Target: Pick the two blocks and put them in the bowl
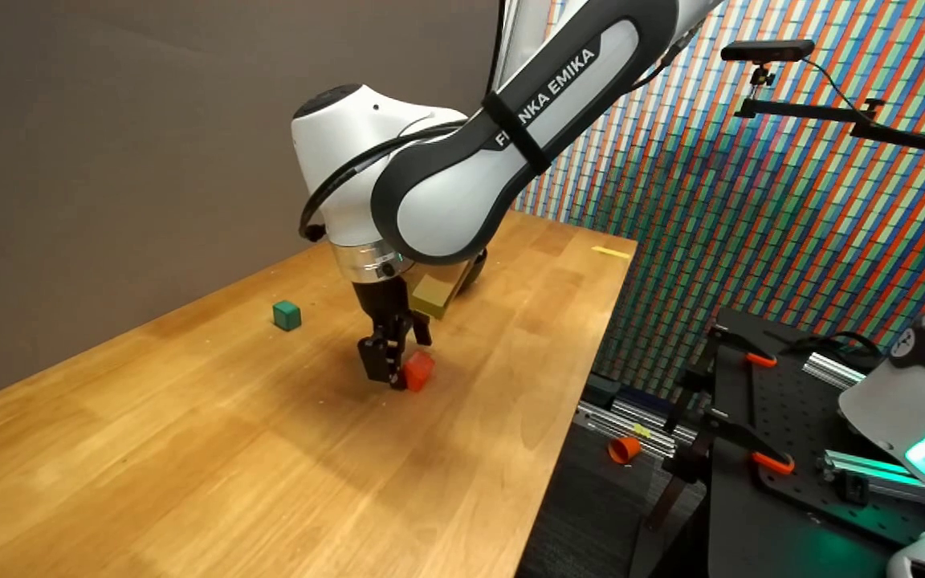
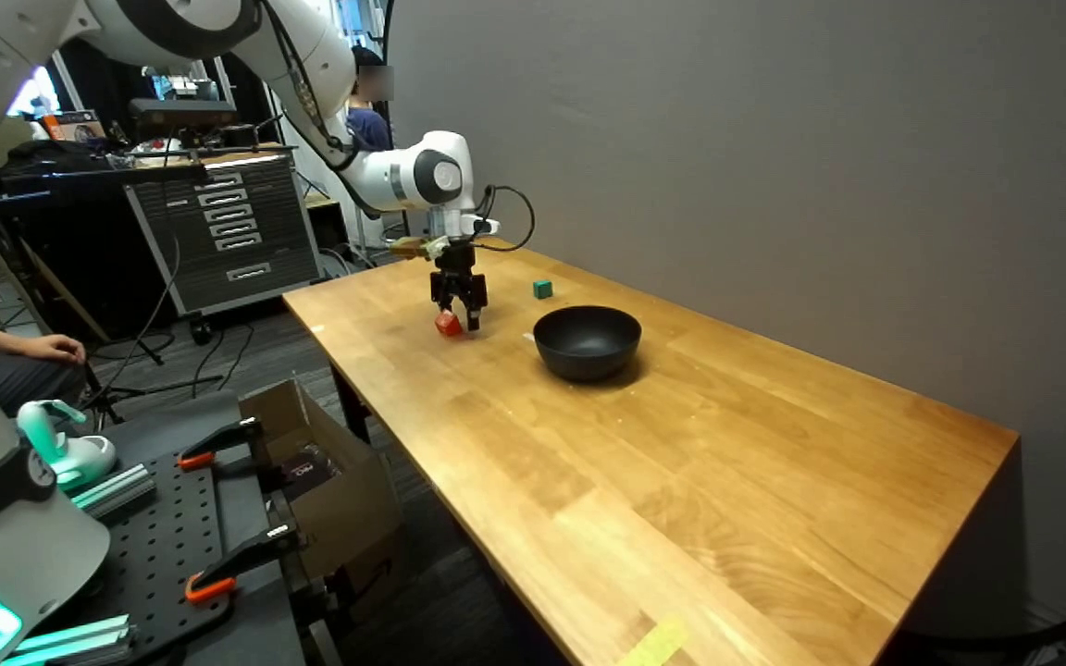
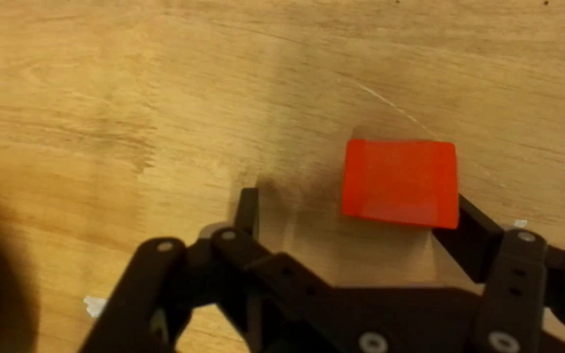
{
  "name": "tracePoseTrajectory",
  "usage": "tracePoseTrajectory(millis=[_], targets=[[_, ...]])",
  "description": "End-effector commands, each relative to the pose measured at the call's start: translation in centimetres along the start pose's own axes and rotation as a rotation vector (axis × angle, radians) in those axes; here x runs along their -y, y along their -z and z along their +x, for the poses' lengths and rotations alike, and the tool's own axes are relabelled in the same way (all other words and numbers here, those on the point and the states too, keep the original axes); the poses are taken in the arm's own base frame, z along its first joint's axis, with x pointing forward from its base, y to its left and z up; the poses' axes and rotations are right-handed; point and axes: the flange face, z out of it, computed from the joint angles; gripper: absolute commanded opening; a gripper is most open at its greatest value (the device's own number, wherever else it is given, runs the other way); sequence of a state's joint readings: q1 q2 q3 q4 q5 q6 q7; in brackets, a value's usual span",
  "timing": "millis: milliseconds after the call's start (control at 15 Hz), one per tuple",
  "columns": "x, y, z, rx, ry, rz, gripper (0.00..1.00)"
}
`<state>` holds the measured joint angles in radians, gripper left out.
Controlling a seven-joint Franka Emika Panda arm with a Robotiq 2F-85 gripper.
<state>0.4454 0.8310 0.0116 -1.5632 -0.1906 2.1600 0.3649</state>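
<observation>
Black bowl (image 2: pixel 587 356) stands upright on the wooden worktop (image 2: pixel 727 481); I'm reading everything off it. Red block (image 2: pixel 448 324): outside the bowl, left of it and apart from it in an exterior view. Looks tilted to me in both exterior views, can't tell if it's on an edge or a corner. My claw (image 2: pixel 460 316) is at that same block, left of the bowl, pointing down, fingers (image 3: pixel 248 215) spread wide and gripping nothing. On my wrist view the block overlaps one finger (image 3: pixel 474 240), with a broad gap across to the opposite finger; can't tell if the near one touches it, or whether the block sits inside the span or just in front. Green block (image 2: pixel 542 289): also outside the bowl, behind it and a bit left, nearer the grey wall (image 2: pixel 774 185) than the bowl is. I get it in both exterior views. It's flat on the worktop, well apart from the claw.
</observation>
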Motion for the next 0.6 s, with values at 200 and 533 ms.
tracePoseTrajectory(millis=[200,533], targets=[[-1.0,2.2,-1.8,0.036,-0.009,-0.034,0.33],[-6.9,6.8,-3.2,-0.084,-0.135,-0.131,0.21]])
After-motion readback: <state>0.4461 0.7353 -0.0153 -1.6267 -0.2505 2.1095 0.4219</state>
